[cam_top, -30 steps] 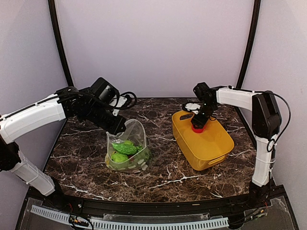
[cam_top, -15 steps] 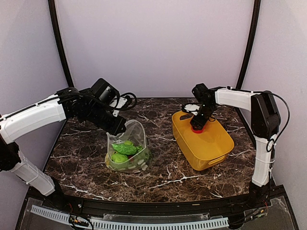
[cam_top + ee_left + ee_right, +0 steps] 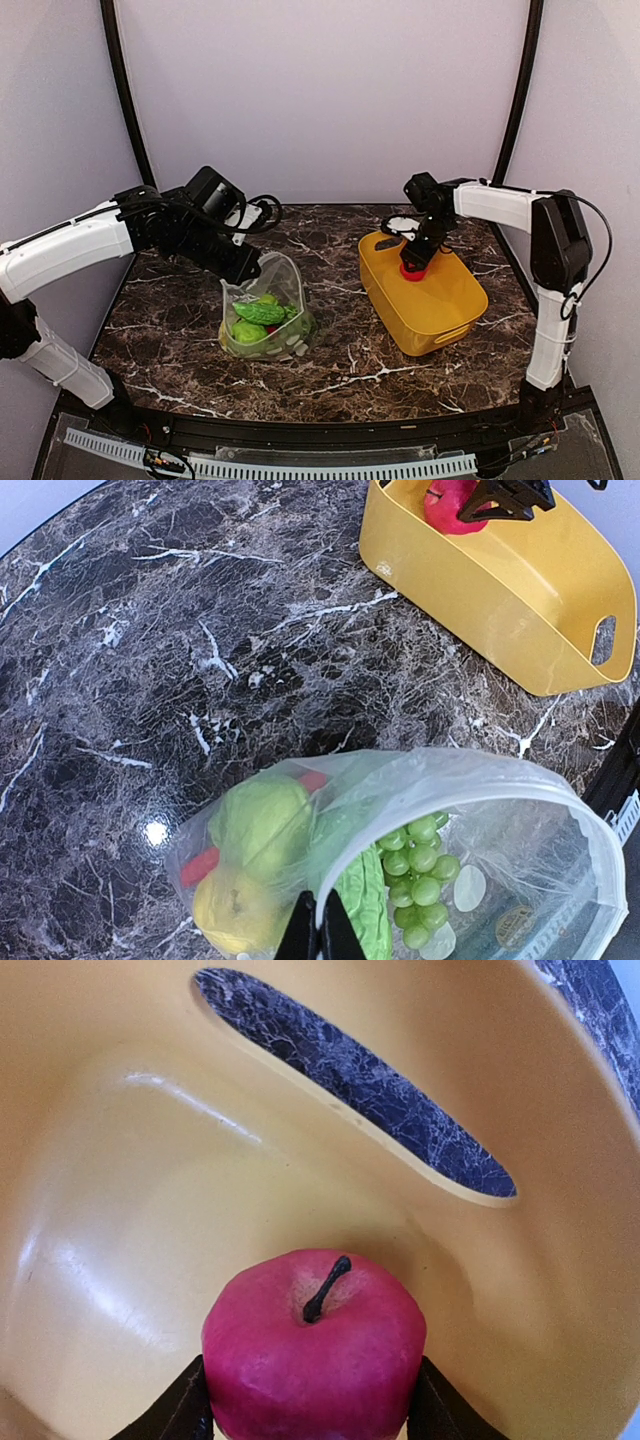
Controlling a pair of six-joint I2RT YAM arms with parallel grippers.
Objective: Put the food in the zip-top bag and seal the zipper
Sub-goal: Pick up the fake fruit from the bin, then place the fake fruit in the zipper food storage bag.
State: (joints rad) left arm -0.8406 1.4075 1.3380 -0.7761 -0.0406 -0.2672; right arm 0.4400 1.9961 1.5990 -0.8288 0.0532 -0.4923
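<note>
Overhead: left gripper (image 3: 247,272) pinching the rim of the zip-top bag (image 3: 268,318), mouth open, upright on the marble table (image 3: 350,355); right gripper (image 3: 412,264) clamped on a red apple (image 3: 411,271) at the far end of the yellow basket (image 3: 440,305).

Left wrist: fingers (image 3: 298,942) pressed together over the bag rim; inside, grapes (image 3: 420,865), cucumber (image 3: 362,912), lemon (image 3: 232,915), green apple (image 3: 262,818).

Right wrist: red apple squeezed between both fingers, inside the basket.
</note>
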